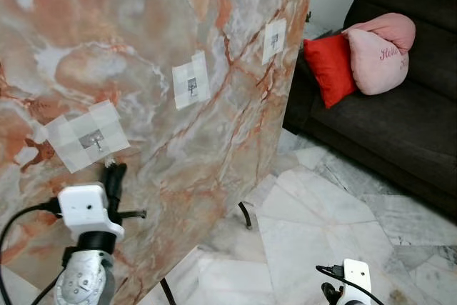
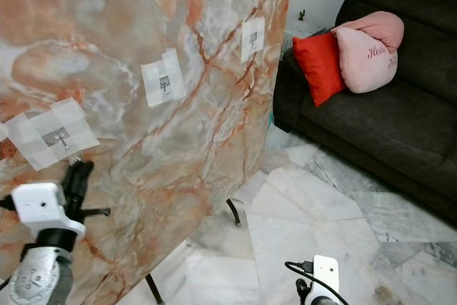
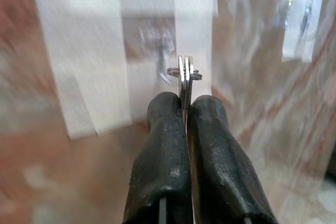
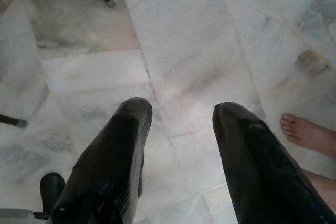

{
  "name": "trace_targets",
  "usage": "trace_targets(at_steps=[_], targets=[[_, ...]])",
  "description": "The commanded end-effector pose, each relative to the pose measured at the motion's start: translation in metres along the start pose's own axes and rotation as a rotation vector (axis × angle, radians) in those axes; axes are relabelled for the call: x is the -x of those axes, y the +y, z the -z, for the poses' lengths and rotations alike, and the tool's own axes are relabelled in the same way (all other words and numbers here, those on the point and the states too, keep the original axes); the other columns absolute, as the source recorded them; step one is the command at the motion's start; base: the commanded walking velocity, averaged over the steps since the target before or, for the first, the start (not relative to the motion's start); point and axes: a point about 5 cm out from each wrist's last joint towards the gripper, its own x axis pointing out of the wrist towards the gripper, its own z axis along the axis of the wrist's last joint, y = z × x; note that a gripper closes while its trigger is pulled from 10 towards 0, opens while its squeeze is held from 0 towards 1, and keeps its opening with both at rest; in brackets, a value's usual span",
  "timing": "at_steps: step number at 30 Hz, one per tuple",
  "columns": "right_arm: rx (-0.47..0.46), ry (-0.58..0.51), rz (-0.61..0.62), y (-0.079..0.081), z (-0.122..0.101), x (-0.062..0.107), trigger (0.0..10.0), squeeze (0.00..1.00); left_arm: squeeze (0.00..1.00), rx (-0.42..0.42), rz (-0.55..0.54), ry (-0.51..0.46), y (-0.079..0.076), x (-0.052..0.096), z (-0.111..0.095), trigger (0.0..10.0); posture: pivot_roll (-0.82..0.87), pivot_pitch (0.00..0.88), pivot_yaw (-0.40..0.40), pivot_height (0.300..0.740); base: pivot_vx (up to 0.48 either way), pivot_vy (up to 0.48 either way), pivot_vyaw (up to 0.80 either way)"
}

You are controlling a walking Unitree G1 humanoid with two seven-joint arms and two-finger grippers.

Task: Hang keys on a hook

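My left gripper [image 1: 113, 169] is raised against the marble panel [image 1: 157, 55], just below the lowest taped hook [image 1: 95, 141]. In the left wrist view its fingers [image 3: 168, 145] are shut on the keys [image 3: 185, 72], whose ring sticks out past the tips, close beneath the small metal hook [image 3: 160, 51]. Two more taped hooks [image 1: 191, 82] [image 1: 274, 38] sit higher along the panel. My right gripper [image 4: 178, 124] hangs low over the floor with its fingers open and nothing between them.
The panel stands on thin dark legs [image 1: 246, 216] on a white marble floor [image 1: 328, 219]. A dark sofa [image 1: 400, 119] with a red cushion [image 1: 330, 68] and a pink cushion [image 1: 382, 48] stands at the right. A person's bare foot [image 4: 307, 132] rests near my right gripper.
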Motion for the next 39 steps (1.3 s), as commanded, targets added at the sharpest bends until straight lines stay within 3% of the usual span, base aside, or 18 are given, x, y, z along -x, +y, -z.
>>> trace_targets(at_steps=[1, 12, 39], targets=[[0.004, -0.016, 0.011, -0.004, -0.005, 0.0, 10.0, 0.0, 0.0, -0.019, 0.0, -0.021, -0.001, 0.0, -0.004, 10.0, 0.14, 0.0, -0.081, 0.74, 0.0, 0.0, 0.0], [0.002, -0.019, 0.015, -0.004, -0.007, 0.0, 10.0, 0.0, 0.0, -0.039, -0.008, -0.015, 0.0, 0.008, -0.006, 10.0, 0.15, 0.0, -0.089, 0.74, 0.0, 0.0, 0.0], [0.003, -0.019, 0.014, -0.004, -0.007, 0.0, 10.0, 0.0, 0.0, -0.029, 0.031, -0.02, -0.011, 0.0, -0.007, 10.0, 0.14, 0.0, -0.089, 0.74, 0.0, 0.0, 0.0]])
